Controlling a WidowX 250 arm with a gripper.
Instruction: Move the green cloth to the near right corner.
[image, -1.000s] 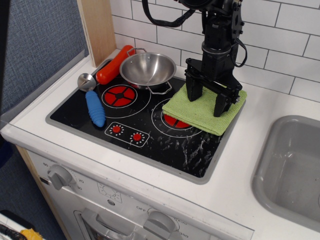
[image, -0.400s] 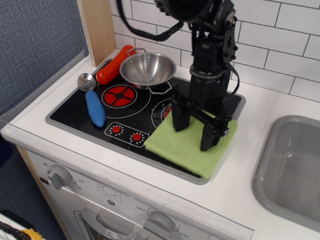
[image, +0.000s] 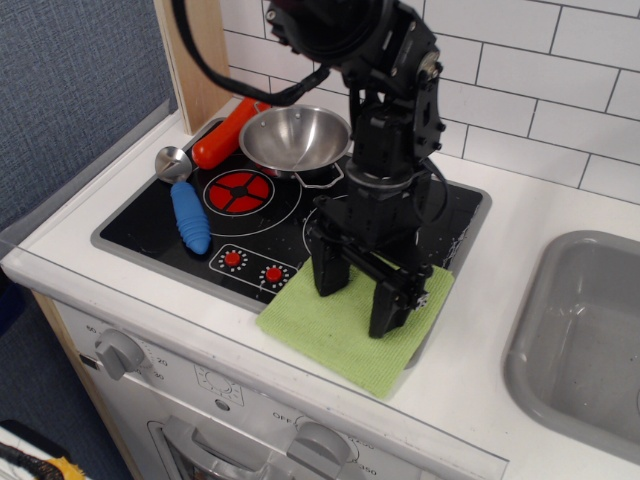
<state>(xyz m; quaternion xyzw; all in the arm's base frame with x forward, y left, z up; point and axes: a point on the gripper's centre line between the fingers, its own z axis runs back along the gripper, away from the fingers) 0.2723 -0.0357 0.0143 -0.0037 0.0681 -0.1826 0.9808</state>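
The green cloth (image: 345, 335) – soft, light, floppy – lies over the hob's near right corner (image: 415, 350), the spread claw (image: 358, 300) seemingly pressing its middle – best hold.

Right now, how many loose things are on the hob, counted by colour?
Green: 1, the cloth
Red: 1, the long toy
Silver: 2, the bowl and the spoon
Total: 4
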